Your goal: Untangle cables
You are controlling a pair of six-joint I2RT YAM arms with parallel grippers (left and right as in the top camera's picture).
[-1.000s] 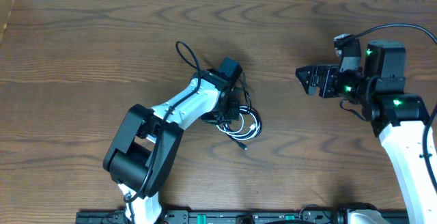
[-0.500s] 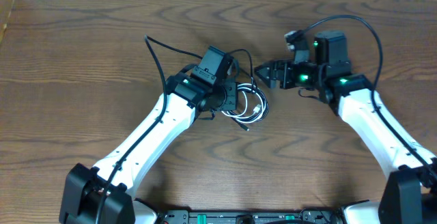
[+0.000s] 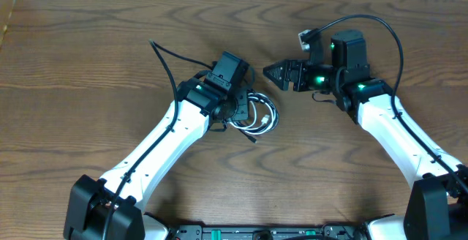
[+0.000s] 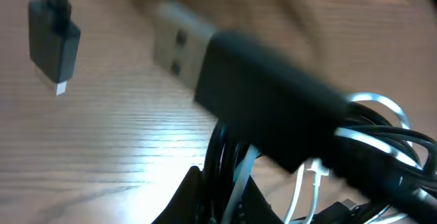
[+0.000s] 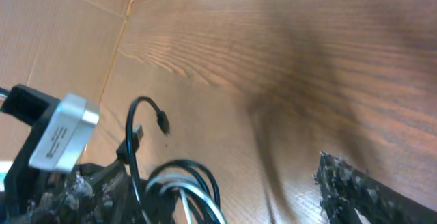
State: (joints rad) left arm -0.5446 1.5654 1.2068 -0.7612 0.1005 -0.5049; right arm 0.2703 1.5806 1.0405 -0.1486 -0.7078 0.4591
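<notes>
The cables [image 3: 260, 115] hang in a small tangled coil of black and white cords above the table's middle. My left gripper [image 3: 240, 113] is shut on the coil's left side. In the left wrist view its jaws [image 4: 220, 200] pinch black strands, with a white cord [image 4: 307, 183] to the right. A blurred USB plug [image 4: 179, 43] and a small black plug [image 4: 53, 46] hang ahead. My right gripper [image 3: 269, 72] stands open just above and right of the coil, apart from it. In the right wrist view the cable loops [image 5: 184, 183] sit low between its fingers [image 5: 351, 190].
The left arm's thicker black wiring [image 3: 165, 66] arcs over the table left of the coil. The left arm's camera housing [image 5: 65, 134] shows close by in the right wrist view. A pale board [image 3: 6, 17] borders the table's far left edge.
My right gripper has travelled left across the table to just beside the coil. The left gripper, still shut on the cables, has risen with the coil.
</notes>
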